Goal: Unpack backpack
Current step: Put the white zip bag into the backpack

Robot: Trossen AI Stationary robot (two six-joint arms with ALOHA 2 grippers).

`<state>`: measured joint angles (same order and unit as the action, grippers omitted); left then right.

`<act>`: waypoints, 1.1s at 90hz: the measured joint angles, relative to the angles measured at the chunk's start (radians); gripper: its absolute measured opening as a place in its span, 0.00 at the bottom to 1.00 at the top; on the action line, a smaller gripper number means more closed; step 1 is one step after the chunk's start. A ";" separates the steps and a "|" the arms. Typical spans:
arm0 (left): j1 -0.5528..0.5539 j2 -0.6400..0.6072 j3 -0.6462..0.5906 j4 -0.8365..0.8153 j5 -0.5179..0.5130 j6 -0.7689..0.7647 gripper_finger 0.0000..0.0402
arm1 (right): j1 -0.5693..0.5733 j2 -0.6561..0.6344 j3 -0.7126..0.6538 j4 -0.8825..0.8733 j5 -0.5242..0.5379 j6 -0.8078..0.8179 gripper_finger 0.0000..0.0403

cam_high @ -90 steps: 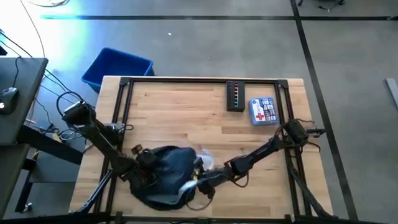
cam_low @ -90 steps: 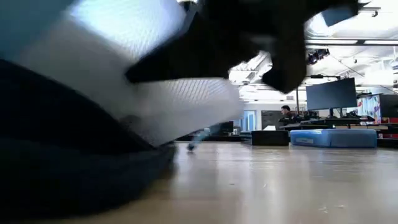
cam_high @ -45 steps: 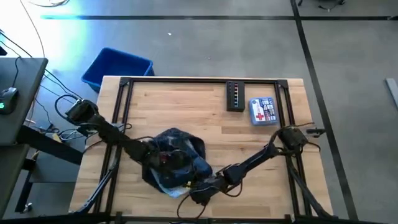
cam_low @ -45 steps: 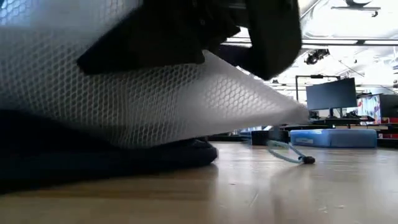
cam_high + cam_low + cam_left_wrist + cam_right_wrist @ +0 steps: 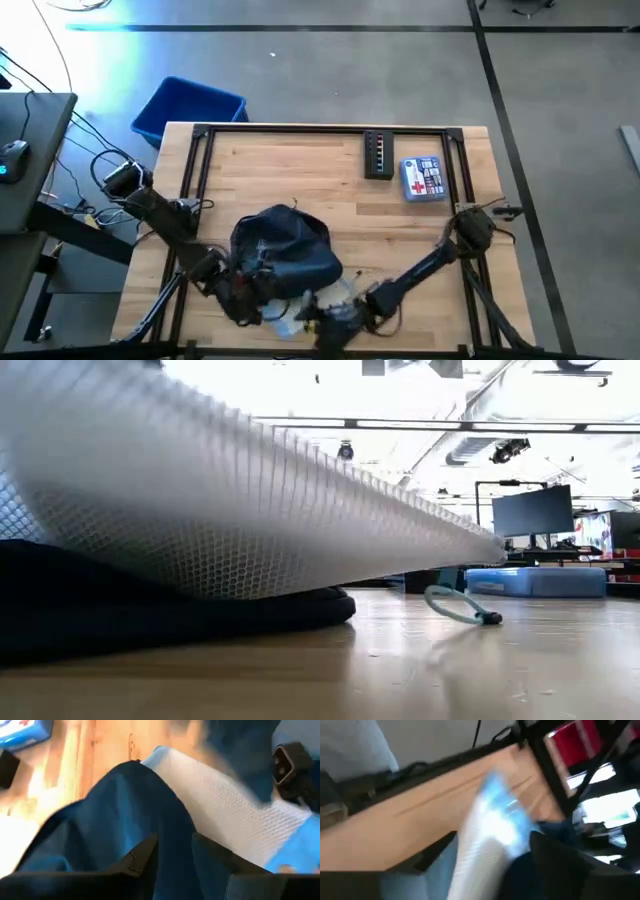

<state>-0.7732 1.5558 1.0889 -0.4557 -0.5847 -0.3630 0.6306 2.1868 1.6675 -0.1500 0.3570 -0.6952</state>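
The dark navy backpack (image 5: 285,250) lies crumpled on the near middle of the table. My left gripper (image 5: 235,290) is at its near left side, shut on its fabric (image 5: 165,835). A white mesh pouch (image 5: 318,300) sticks out of the backpack's near side and fills most of the low view (image 5: 250,510), resting on the dark fabric (image 5: 150,620). My right gripper (image 5: 335,315) stands near the table's front edge. Its fingers are spread, with the pouch's end (image 5: 490,840) between them. My left gripper pinches a raised fold of the backpack's navy fabric (image 5: 172,855) between its two fingers. The rest of the backpack rests on the table. My right gripper has the pouch's end between its spread fingers; I cannot tell whether they touch it.
A first-aid box (image 5: 422,178) and a black device (image 5: 378,155) lie at the far right of the table. A teal loop (image 5: 455,605) lies on the wood to the right of the backpack. A blue bin (image 5: 188,108) stands on the floor past the far left corner.
My right gripper has gone toward the table's near edge, and the white mesh pouch has come farther out of the backpack with it. My left gripper first went toward the far edge with the fabric, then came back toward the near left. The backpack has bunched up farther from the near edge.
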 joint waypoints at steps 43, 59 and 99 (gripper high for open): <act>-0.211 0.009 -0.001 -0.049 -0.266 -0.169 0.25 | -0.121 -0.004 0.092 -0.679 0.085 0.181 0.63; -0.211 0.010 -0.001 -0.050 -0.278 -0.184 0.25 | -0.177 -0.004 -0.032 -0.359 0.167 0.132 0.62; -0.257 0.010 -0.001 -0.016 -0.325 -0.218 0.25 | -0.369 -0.004 -0.080 -0.034 0.219 0.169 0.07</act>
<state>-1.0306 1.5661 1.0878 -0.4721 -0.9101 -0.5807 0.2617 2.1830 1.5875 -0.1837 0.5761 -0.5266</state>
